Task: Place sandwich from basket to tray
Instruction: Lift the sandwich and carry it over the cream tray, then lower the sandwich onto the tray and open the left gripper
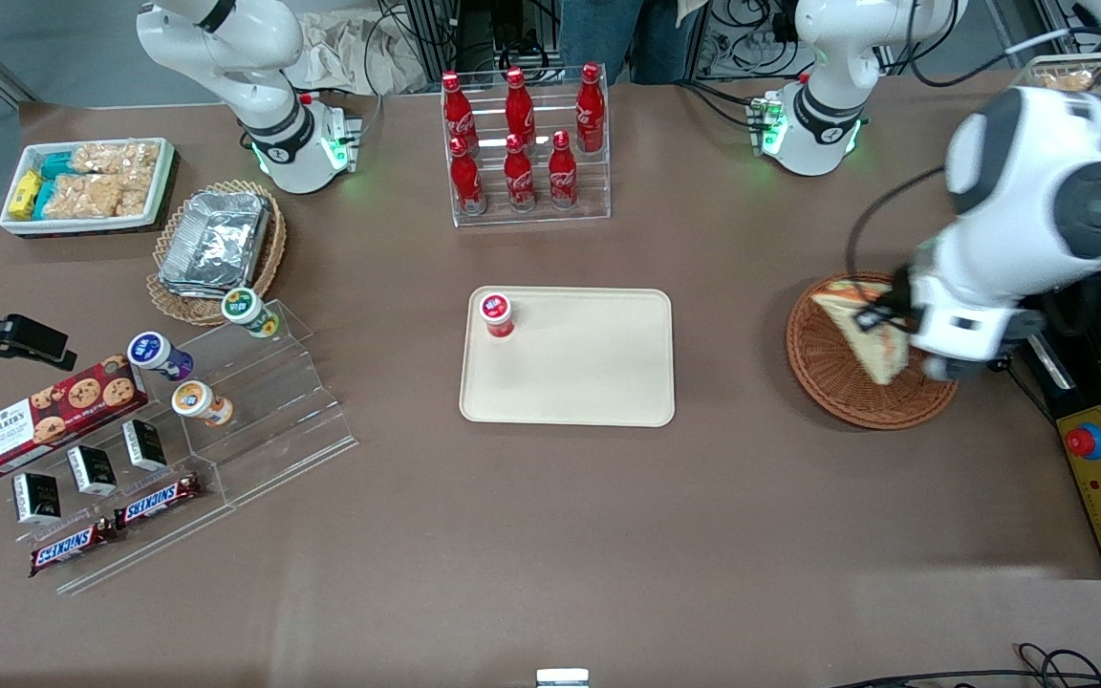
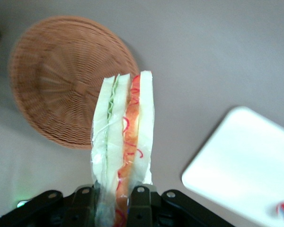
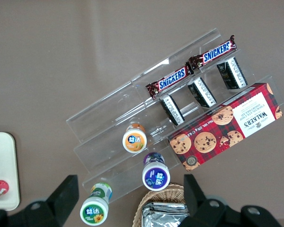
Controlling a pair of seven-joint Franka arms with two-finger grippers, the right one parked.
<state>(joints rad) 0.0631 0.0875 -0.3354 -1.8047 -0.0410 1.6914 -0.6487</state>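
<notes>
The sandwich [image 1: 880, 355], a wedge of white bread with green and orange-red filling, hangs well above the round reddish-brown basket [image 1: 828, 377]. My left gripper [image 1: 880, 317] is shut on it. In the left wrist view the sandwich [image 2: 123, 137] stands out from between the black fingers [image 2: 141, 205] of the gripper [image 2: 114, 203], with the bare basket [image 2: 61, 80] below it and a corner of the tray [image 2: 246, 161] beside it. The cream tray [image 1: 589, 382] lies at mid-table, toward the parked arm from the basket.
A red-capped small bottle [image 1: 496, 314] stands on a tray corner. A rack of cola bottles [image 1: 524, 143] is farther back. A control box with a red button [image 1: 1100, 473] lies by the basket. Snack shelves [image 1: 178, 420] and a foil-container basket [image 1: 218, 244] sit at the parked arm's end.
</notes>
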